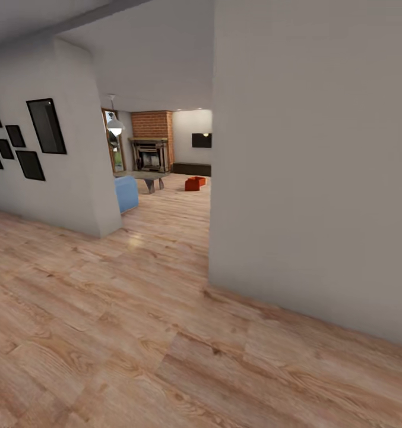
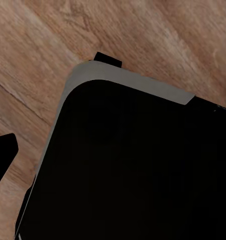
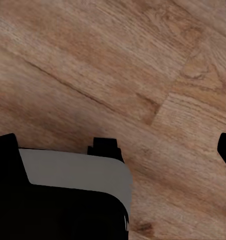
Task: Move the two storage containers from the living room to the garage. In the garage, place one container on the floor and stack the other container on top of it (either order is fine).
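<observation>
Ahead, open plank floor (image 1: 135, 333), wall corner (image 1: 210, 279) right, two storage containers (image 1: 195, 182) far off, gripper states untellable.

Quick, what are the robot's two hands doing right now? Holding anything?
Left gripper: cannot be told; a dark fingertip hangs over wood floor.
Right gripper: open, holding nothing, fingertips wide apart over the floor.
</observation>
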Robot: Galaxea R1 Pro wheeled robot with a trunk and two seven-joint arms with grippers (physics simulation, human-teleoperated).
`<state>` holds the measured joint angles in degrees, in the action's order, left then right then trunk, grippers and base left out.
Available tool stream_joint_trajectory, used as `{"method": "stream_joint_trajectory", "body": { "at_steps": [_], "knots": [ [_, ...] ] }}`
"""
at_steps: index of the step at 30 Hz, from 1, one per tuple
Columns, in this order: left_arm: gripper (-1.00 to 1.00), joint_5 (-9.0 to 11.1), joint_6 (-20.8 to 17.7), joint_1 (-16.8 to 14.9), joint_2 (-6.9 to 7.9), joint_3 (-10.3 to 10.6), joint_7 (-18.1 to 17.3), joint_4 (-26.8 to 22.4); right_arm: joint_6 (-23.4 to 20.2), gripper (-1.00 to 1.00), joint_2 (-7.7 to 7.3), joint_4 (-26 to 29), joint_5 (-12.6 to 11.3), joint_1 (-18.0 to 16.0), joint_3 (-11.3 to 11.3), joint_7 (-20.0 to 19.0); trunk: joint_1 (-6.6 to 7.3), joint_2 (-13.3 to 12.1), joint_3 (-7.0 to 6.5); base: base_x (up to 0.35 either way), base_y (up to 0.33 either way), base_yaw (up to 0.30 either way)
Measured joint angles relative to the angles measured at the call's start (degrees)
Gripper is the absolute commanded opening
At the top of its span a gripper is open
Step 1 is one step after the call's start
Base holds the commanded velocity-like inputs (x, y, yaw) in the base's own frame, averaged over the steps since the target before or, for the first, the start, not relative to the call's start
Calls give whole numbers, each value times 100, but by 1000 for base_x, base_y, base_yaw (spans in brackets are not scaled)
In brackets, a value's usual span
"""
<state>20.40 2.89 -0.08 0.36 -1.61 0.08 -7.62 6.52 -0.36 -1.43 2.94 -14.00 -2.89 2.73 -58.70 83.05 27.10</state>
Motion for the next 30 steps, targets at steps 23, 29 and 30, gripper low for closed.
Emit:
{"method": "stream_joint_trajectory", "body": {
  "at_steps": [23, 29, 30],
  "knots": [
    [100, 8, 0, 0, 0, 0, 0, 5, 0, 100, 2, 0, 0, 0, 0, 0, 0, 0, 0, 322, 0, 279],
    [100, 8, 0, 0, 0, 0, 0, 6, 0, 100, 1, 0, 0, 0, 0, 0, 0, 0, 0, 322, 0, 279],
    [100, 8, -3, 0, 0, 0, 0, 5, 0, 100, 0, 0, 0, 0, 0, 0, 0, 0, 0, 322, 0, 279]
  ]
}}
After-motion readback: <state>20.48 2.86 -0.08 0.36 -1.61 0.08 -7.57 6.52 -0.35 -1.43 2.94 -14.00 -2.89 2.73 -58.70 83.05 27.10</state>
